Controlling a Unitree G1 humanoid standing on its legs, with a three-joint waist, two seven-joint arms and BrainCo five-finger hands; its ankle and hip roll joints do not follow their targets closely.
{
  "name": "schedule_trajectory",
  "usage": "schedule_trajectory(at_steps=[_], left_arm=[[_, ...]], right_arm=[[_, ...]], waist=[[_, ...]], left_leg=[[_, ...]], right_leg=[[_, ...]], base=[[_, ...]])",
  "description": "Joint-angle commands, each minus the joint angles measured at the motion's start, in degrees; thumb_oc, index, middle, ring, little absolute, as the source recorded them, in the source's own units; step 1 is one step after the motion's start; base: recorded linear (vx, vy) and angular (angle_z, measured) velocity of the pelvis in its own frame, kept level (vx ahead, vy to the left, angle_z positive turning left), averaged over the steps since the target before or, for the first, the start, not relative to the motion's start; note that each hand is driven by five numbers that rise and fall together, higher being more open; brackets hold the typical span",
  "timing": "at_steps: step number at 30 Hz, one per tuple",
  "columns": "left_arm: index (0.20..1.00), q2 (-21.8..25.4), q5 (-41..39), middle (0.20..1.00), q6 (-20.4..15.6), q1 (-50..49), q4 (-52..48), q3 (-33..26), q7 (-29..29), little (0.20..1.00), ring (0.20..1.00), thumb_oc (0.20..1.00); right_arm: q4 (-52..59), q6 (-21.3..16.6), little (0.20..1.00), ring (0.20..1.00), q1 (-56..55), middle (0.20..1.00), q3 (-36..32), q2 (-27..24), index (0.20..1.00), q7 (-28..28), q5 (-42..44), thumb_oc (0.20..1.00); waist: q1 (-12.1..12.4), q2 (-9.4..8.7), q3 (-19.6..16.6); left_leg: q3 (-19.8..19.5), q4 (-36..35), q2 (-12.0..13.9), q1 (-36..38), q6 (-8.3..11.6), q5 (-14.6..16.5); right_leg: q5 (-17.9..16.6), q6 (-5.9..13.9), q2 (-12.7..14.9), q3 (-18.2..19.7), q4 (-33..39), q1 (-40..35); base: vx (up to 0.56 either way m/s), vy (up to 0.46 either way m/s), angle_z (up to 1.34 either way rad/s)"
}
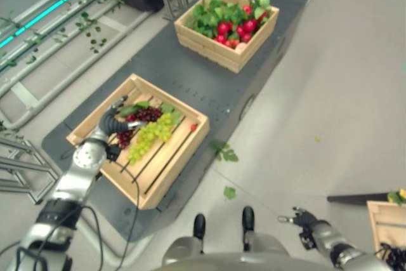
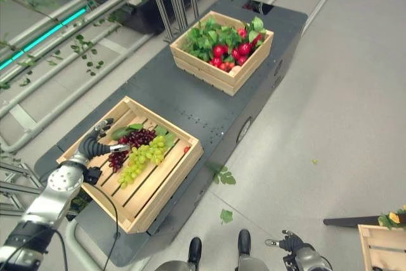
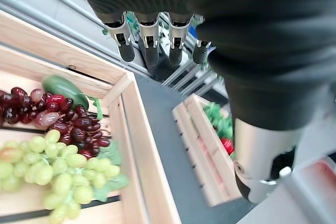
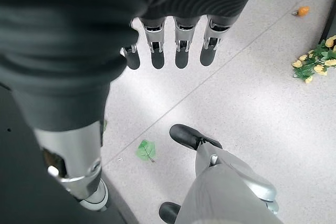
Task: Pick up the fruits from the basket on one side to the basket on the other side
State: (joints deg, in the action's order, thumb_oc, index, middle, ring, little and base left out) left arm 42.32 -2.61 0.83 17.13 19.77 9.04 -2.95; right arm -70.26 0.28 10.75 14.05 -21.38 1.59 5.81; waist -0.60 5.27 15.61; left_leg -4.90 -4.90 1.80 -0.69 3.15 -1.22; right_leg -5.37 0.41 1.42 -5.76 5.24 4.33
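Grey platform (image 2: 190, 103) bears two wooden crates on pale floor (image 2: 342, 93).

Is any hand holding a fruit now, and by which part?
Nothing is held. The left hand hovers open above the grapes in the near crate; the right hand hangs open over the floor.

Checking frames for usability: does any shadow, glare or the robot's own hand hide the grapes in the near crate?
Left eye view: even light, no glare; the left hand overlaps the dark grapes at their edge, and the green grapes show fully. Left wrist view: both bunches lie unshadowed beyond the open hand. Right wrist view: the right hand hangs over evenly lit floor.
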Motion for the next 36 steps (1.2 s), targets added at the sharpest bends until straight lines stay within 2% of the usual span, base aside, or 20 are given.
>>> schedule_trajectory(at_steps=[1, 2, 4, 8, 15, 21, 25, 30, 36], left_arm=[[1.0, 3.62, 5.08, 1.0, -0.92, 8.47, 2.95, 3.06, -2.59, 1.0, 1.0, 1.0], [1.0, 3.66, 5.07, 1.0, -0.93, 8.51, 2.98, 3.09, -2.59, 1.0, 1.0, 1.0], [1.0, 6.92, 6.85, 1.0, -0.2, 8.67, 5.01, 3.53, -1.73, 1.0, 1.0, 1.0], [1.0, 5.44, 9.42, 1.0, -0.06, 12.21, 7.36, 7.92, -1.21, 1.0, 1.0, 1.0], [1.0, 6.04, 14.07, 1.0, 0.73, 12.93, 12.89, 10.5, -0.16, 1.0, 1.0, 1.0], [1.0, 3.47, 17.76, 1.0, 1.83, 14.09, 18.87, 12.35, -0.39, 1.0, 1.0, 1.0], [1.0, 3.45, 17.59, 1.0, 2.07, 13.84, 18.62, 11.93, -0.05, 1.0, 1.0, 1.0], [1.0, 1.82, 15.79, 1.0, 2.44, 14.63, 24.52, 11.69, -0.91, 1.0, 1.0, 1.0], [1.0, 0.08, 14.11, 1.0, 2.54, 16.65, 27.1, 11.78, -2.82, 1.0, 1.0, 1.0]], right_arm=[[-2.52, -0.35, 1.0, 1.0, 1.89, 1.0, 2.0, -0.46, 1.0, -0.84, 1.17, 1.0], [-2.53, -0.35, 1.0, 1.0, 1.9, 1.0, 1.99, -0.42, 1.0, -0.84, 1.17, 1.0], [-0.02, -0.8, 1.0, 1.0, -1.17, 1.0, 1.31, -0.18, 1.0, -0.23, 1.27, 1.0], [-3.99, -0.47, 1.0, 1.0, 0.21, 1.0, 1.75, 0.76, 1.0, -0.49, 0.89, 1.0], [-3.72, -0.77, 1.0, 1.0, -0.8, 1.0, 1.4, 0.9, 1.0, -0.82, 0.71, 1.0], [-2.86, -1.12, 1.0, 1.0, -0.54, 1.0, 1.33, 0.52, 1.0, -1.2, 1.34, 1.0], [-2.25, -1.17, 1.0, 1.0, -0.47, 1.0, 1.21, 0.1, 1.0, -1.27, 1.61, 1.0], [-1.61, -1.11, 1.0, 1.0, 0.23, 1.0, 1.11, -0.38, 1.0, -1.74, 2.16, 1.0], [-0.77, -1.3, 1.0, 1.0, 0.92, 1.0, 1.19, -0.59, 1.0, -2.57, 2.77, 1.0]], waist=[[-1.11, -1.85, 0.88], [-1.09, -1.88, 0.85], [-1.77, -1.83, 0.87], [-1.53, -1.61, 1.25], [-2.15, -1.71, 2.32], [-2.58, -1.91, 3.75], [-2.42, -1.88, 4.12], [-2.72, -1.9, 5.12], [-3.03, -1.91, 6.23]], left_leg=[[1.36, 0.78, -2.65, -4.15, -1.24, -1.24], [1.36, 0.79, -2.66, -4.19, -1.24, -1.25], [1.52, 0.69, -2.76, -4.48, -1.31, -1.24], [1.64, 0.75, -2.91, -4.55, -1.4, -1.12], [2.33, 0.86, -2.94, -5.02, -1.43, -1.15], [3.0, 1.04, -3.3, -6.81, -1.58, -1.61], [3.39, 1.38, -3.39, -7.73, -1.67, -1.73], [3.81, 2.46, -3.53, -9.93, -1.8, -1.91], [4.04, 2.56, -3.52, -11.08, -1.81, -2.23]], right_leg=[[2.35, 5.25, 1.71, 3.33, -1.77, 1.06], [2.35, 5.25, 1.72, 3.33, -1.79, 1.11], [2.24, 5.31, 1.74, 3.63, -1.7, 1.49], [2.16, 5.39, 1.84, 3.98, -1.57, 1.53], [1.57, 5.43, 1.83, 4.7, -1.44, 2.49], [0.73, 5.45, 2.01, 5.34, -1.72, 4.74], [0.44, 5.5, 2.06, 5.7, -1.85, 5.74], [0.05, 5.5, 2.13, 6.07, -2.18, 7.64], [-0.35, 5.53, 2.14, 6.32, -2.29, 8.98]], base=[[-0.04, 0.013, 0.01], [-0.05, 0.031, -0.01], [0.0, 0.017, -0.02], [0.0, 0.004, -0.01], [-0.04, 0.02, -0.06], [-0.05, 0.016, -0.03], [-0.03, 0.01, -0.07], [-0.03, 0.009, -0.05], [-0.01, 0.006, -0.02]])
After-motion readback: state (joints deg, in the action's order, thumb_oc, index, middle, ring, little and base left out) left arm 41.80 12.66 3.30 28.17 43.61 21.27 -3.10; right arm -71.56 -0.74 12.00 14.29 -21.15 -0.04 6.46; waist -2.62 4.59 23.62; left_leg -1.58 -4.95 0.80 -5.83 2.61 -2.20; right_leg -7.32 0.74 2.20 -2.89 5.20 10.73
